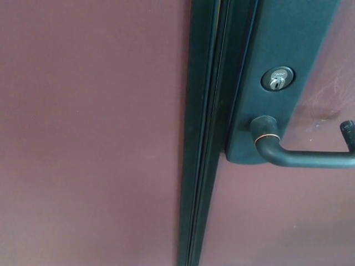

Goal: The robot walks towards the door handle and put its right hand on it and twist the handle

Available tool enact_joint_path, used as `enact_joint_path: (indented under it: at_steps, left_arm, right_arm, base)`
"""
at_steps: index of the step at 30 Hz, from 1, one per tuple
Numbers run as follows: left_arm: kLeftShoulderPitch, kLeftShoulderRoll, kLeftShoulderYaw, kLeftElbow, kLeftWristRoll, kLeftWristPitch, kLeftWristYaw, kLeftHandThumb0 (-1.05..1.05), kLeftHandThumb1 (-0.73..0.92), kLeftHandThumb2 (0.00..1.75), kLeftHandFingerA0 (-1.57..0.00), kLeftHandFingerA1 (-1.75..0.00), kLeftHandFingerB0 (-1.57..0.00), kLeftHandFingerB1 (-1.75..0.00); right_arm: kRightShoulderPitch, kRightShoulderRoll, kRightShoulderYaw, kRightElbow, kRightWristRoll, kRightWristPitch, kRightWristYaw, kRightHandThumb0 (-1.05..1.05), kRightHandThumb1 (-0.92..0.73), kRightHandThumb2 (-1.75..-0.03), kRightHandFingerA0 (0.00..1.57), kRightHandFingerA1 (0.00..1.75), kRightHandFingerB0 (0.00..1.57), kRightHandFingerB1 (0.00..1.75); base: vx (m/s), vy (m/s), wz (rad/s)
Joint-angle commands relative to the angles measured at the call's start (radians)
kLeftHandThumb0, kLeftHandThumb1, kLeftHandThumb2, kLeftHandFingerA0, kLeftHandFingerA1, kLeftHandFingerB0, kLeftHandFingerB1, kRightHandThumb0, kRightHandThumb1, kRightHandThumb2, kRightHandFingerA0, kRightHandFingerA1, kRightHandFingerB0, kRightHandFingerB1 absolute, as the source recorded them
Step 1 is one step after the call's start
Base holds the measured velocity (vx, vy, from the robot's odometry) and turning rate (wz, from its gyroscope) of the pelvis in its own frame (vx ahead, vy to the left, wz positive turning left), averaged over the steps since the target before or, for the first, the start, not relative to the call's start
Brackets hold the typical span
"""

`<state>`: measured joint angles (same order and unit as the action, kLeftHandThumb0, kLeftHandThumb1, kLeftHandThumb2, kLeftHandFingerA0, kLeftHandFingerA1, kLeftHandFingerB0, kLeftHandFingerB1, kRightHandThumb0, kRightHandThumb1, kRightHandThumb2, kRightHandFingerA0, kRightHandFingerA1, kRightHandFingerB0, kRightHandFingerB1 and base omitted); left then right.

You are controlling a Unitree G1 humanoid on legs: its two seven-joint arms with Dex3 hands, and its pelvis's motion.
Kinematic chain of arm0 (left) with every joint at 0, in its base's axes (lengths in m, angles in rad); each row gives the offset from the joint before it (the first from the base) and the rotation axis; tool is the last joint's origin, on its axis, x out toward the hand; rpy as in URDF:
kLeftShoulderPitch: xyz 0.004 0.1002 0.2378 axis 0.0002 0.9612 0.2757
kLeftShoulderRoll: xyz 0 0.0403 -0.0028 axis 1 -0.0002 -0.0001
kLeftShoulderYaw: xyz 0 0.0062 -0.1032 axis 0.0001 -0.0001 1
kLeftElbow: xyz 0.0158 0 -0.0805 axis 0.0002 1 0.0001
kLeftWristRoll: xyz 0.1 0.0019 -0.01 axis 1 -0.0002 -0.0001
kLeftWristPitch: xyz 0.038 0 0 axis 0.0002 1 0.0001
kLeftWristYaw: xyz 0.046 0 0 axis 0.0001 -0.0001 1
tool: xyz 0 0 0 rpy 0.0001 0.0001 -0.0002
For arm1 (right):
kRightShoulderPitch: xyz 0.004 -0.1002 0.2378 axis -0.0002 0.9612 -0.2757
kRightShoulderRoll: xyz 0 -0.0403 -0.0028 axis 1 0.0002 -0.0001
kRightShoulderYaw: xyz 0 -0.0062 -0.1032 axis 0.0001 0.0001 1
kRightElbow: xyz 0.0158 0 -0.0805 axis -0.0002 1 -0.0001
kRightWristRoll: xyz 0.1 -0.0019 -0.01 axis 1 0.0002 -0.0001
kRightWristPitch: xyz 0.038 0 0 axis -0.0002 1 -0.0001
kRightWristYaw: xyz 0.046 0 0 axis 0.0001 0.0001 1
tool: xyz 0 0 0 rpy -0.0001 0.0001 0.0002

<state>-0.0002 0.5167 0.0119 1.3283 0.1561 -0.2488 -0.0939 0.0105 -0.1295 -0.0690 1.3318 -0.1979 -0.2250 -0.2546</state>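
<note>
Reaching toward the lever, no hand in frame

Filling the view are two maroon door panels [89,138], split by a dark green vertical frame strip [208,133] running top to bottom. On the right panel sits a dark green lock plate [277,44] with a silver key cylinder [277,79] in it. Below the cylinder, the door handle [299,156] leaves the plate at a round collar, curves down and runs level to the right edge. The handle's bent-back end shows at that edge, just above the lever's bar. No hand appears.
</note>
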Motion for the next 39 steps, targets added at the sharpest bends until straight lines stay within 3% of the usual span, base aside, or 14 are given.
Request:
enact_joint_path:
  at_steps: [1, 6, 7, 9, 10, 18, 21, 23, 29, 34, 35, 36, 37, 39]
  left_arm:
    - [-0.007, 0.013, 0.017, -0.006, -0.008, -0.005, -0.018, -0.27, 0.58, 0.58, -0.64, -0.46, -0.46, -0.38]
    - [-0.013, -0.005, 0.034, -0.007, -0.017, -0.012, -0.020, -0.27, 0.58, 0.58, -0.62, -0.46, -0.46, -0.39]
    - [-0.008, -0.006, 0.035, -0.010, -0.017, -0.017, -0.021, -0.27, 0.58, 0.58, -0.62, -0.46, -0.46, -0.38]
    - [-0.018, -0.009, 0.037, -0.008, -0.016, -0.013, -0.019, -0.27, 0.58, 0.58, -0.62, -0.46, -0.46, -0.38]
    - [-0.023, -0.011, 0.040, -0.007, -0.017, -0.008, -0.017, -0.27, 0.58, 0.58, -0.62, -0.46, -0.46, -0.38]
    - [-0.026, -0.005, 0.055, -0.007, -0.021, -0.008, -0.011, -0.26, 0.57, 0.58, -0.64, -0.46, -0.46, -0.39]
    - [-0.026, -0.005, 0.056, -0.006, -0.020, -0.008, -0.011, -0.26, 0.57, 0.58, -0.64, -0.46, -0.46, -0.39]
    - [-0.015, 0.001, 0.051, -0.016, -0.017, -0.020, -0.020, -0.26, 0.57, 0.58, -0.64, -0.47, -0.47, -0.39]
    - [-0.026, 0.006, 0.051, -0.009, -0.015, -0.008, -0.021, -0.26, 0.57, 0.58, -0.65, -0.47, -0.47, -0.39]
    - [-0.028, 0.008, 0.044, -0.012, -0.008, -0.012, -0.020, -0.27, 0.57, 0.58, -0.65, -0.47, -0.47, -0.39]
    - [-0.030, 0.008, 0.041, -0.011, -0.005, -0.011, -0.018, -0.27, 0.57, 0.58, -0.65, -0.47, -0.48, -0.39]
    - [-0.032, 0.008, 0.037, -0.011, -0.001, -0.010, -0.016, -0.27, 0.57, 0.58, -0.65, -0.47, -0.48, -0.39]
    - [-0.030, 0.008, 0.038, -0.009, -0.002, -0.014, -0.019, -0.26, 0.57, 0.58, -0.65, -0.47, -0.47, -0.39]
    - [-0.025, 0.010, 0.041, -0.009, -0.006, -0.016, -0.020, -0.26, 0.57, 0.58, -0.65, -0.47, -0.47, -0.39]
  right_arm:
    - [0.012, -0.014, -0.138, -0.062, 0.159, -0.116, 0.119, -0.32, -0.62, -0.59, 0.67, 0.54, 0.53, 0.40]
    - [0.137, -0.078, -0.250, -0.225, 0.250, -0.240, 0.276, -0.34, -0.63, -0.59, 0.61, 0.52, 0.50, 0.39]
    - [0.170, -0.082, -0.265, -0.269, 0.266, -0.260, 0.294, -0.41, -0.52, -0.82, 0.55, 0.60, 0.44, 0.52]
    - [0.199, -0.084, -0.283, -0.340, 0.284, -0.264, 0.311, -0.41, -0.52, -0.81, 0.54, 0.60, 0.44, 0.52]
    - [0.230, -0.088, -0.293, -0.418, 0.294, -0.260, 0.317, -0.34, -0.62, -0.59, 0.59, 0.49, 0.50, 0.39]
    - [0.381, -0.088, -0.382, -0.905, 0.415, -0.198, 0.361, -0.36, -0.61, -0.58, 0.55, 0.43, 0.47, 0.37]
    - [0.391, -0.082, -0.386, -0.934, 0.415, -0.175, 0.362, -0.36, -0.61, -0.58, 0.55, 0.43, 0.47, 0.37]
    - [0.498, -0.079, -0.433, -1.249, 0.484, -0.167, 0.348, -0.39, -0.62, -0.58, 0.53, 0.42, 0.46, 0.37]
    - [0.519, -0.097, -0.488, -1.414, 0.582, -0.153, 0.370, -0.40, -0.62, -0.59, 0.53, 0.43, 0.46, 0.37]
    - [0.527, -0.113, -0.519, -1.541, 0.631, -0.109, 0.374, -0.40, -0.63, -0.59, 0.53, 0.55, 0.50, 0.41]
    - [0.530, -0.118, -0.525, -1.572, 0.647, -0.103, 0.378, -0.63, -0.50, -0.87, 0.62, 0.74, 0.50, 0.65]
    - [0.534, -0.126, -0.533, -1.616, 0.670, -0.098, 0.384, -0.63, -0.50, -0.87, 0.62, 0.74, 0.50, 0.65]
    - [0.542, -0.155, -0.540, -1.720, 0.723, -0.094, 0.401, -0.43, -0.61, -0.58, 0.51, 0.81, 0.49, 0.57]
    - [0.544, -0.164, -0.544, -1.762, 0.742, -0.076, 0.408, -0.43, -0.60, -0.58, 0.51, 0.82, 0.49, 0.59]
  base:
    - [0.00, 0.000, 0.00]
    - [0.00, 0.000, 0.00]
    - [0.00, 0.000, 0.00]
    - [0.00, 0.000, 0.00]
    - [0.00, 0.000, 0.00]
    - [0.00, 0.000, 0.00]
    - [0.00, 0.000, 0.00]
    - [0.00, 0.000, 0.00]
    - [0.00, 0.000, 0.00]
    - [0.00, 0.000, 0.00]
    - [0.00, 0.000, 0.00]
    - [0.00, 0.000, 0.00]
    - [0.00, 0.000, 0.00]
    - [0.00, 0.000, 0.00]
